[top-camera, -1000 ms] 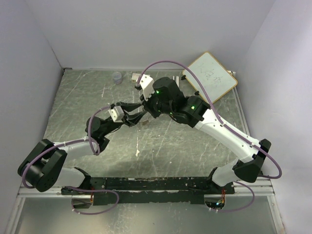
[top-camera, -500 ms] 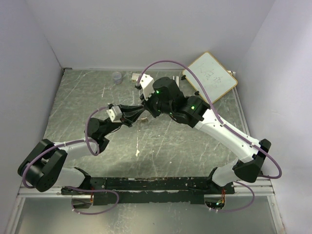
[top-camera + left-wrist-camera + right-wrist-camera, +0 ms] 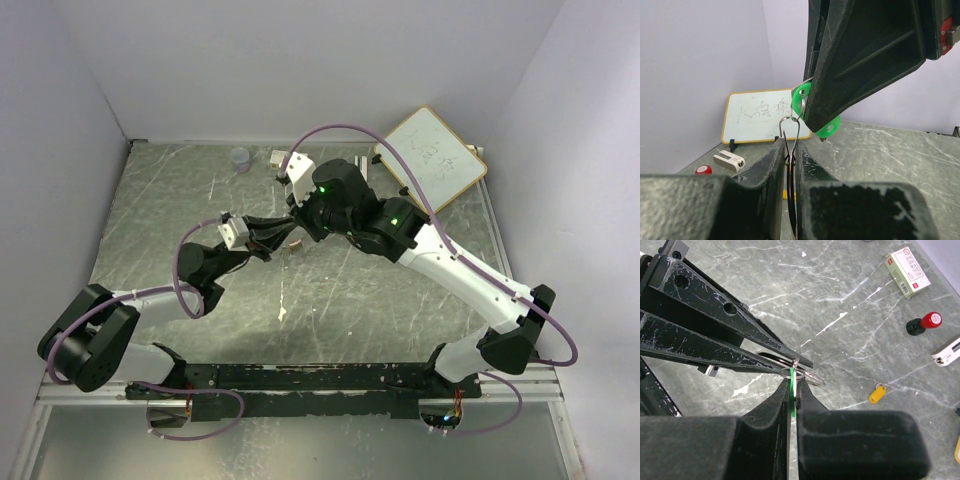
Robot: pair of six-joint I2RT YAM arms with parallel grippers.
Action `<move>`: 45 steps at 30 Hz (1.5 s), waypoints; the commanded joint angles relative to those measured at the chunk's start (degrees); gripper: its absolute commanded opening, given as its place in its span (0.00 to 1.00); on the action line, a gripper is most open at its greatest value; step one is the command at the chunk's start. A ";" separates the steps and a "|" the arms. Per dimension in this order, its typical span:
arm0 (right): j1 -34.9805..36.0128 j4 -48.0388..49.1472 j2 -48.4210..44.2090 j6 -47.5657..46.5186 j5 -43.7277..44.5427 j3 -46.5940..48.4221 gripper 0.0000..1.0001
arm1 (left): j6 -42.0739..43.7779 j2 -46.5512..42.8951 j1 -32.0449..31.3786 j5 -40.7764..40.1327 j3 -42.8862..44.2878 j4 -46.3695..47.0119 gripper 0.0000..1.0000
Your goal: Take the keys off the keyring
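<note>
The keyring, a thin silvery wire ring, hangs in the air between my two grippers. My left gripper is shut on the ring's wire. My right gripper is shut on the green key, which still hangs on the ring. In the left wrist view the green key sticks out from the right fingers. In the top view both grippers meet above the table's middle, the left and the right. A yellow-orange key lies loose on the table.
A red-and-black knob, a white box and a white clip-like object lie at the back. A whiteboard leans at the back right. A small clear cup stands at the back left.
The left wrist has shifted very slightly left. The left gripper has closed at the ring, the right one stays shut, and the right arm has barely moved.
</note>
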 commanded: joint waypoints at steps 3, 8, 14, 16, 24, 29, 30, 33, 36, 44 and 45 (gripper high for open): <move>0.20 1.57 0.34 0.34 0.78 -0.27 0.00 | -0.32 -0.25 0.39 -0.32 -0.46 2.43 0.16; 0.19 1.40 0.26 0.19 1.35 0.03 0.00 | 0.51 -0.50 0.44 -0.72 -1.00 2.29 0.07; 0.22 -0.52 0.76 0.47 3.33 2.08 0.00 | 4.89 -2.35 0.39 0.67 -0.94 -2.70 0.07; 0.21 -1.63 1.28 0.60 3.64 3.06 0.00 | 6.77 -3.39 0.45 1.21 -1.03 -4.88 0.07; 0.23 -8.83 5.60 0.06 3.83 9.92 0.00 | 13.70 -6.93 0.39 5.69 -0.07 -13.66 0.07; 0.20 -11.90 7.32 -0.87 4.30 12.40 0.00 | 18.24 -9.57 0.39 6.37 0.35 -19.56 0.07; 0.21 -11.81 7.23 -0.98 4.55 12.34 0.00 | 18.98 -10.09 0.39 6.29 0.48 -20.78 0.07; 0.20 -11.50 7.14 -1.62 4.25 12.06 0.00 | 21.00 -11.77 0.39 6.81 0.79 -23.72 0.07; 0.19 -12.06 7.92 -2.39 2.70 12.67 0.00 | 22.08 -12.86 0.39 8.07 1.34 -25.89 0.07; 0.22 -12.71 9.09 -4.39 -2.45 12.03 0.00 | 23.34 -13.63 0.39 12.78 3.27 -28.08 0.07; 0.19 -12.60 8.86 -4.73 -3.23 11.59 0.00 | 23.69 -13.69 0.39 13.65 3.76 -28.61 0.07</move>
